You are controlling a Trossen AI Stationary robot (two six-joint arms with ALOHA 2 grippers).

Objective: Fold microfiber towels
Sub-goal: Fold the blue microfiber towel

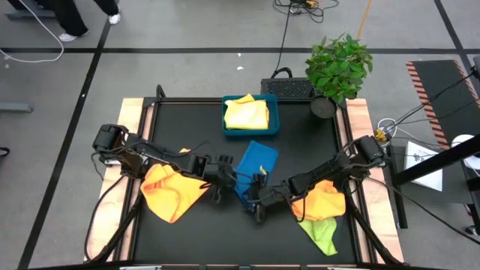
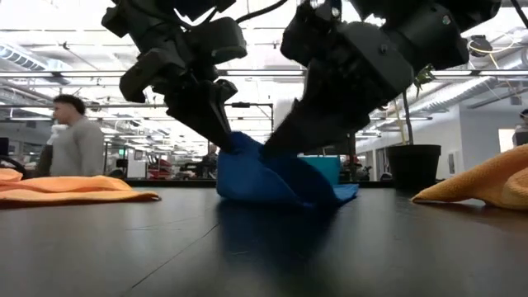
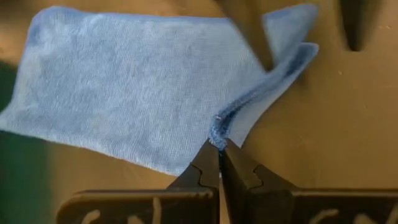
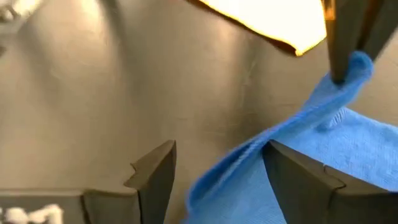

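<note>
The black table [image 1: 187, 232] carried it all. On its left lay a crumpled orange-yellow microfiber towel [image 1: 171, 191], partly under the left arm; at right another orange-yellow towel [image 1: 324, 201] overlapped a lime green towel [image 1: 321, 234]. At the far edge, a rigid blue tray [image 1: 271, 114] held a pale yellow towel [image 1: 246, 114]. Mid-table sat the blue microfiber towel [image 1: 253, 166], its near corner hidden by both grippers. The left gripper [image 3: 219, 148] pinched its folded edge, fingers pressed together. The right gripper [image 4: 214, 167] stood spread, the blue edge draped between its fingers.
</note>
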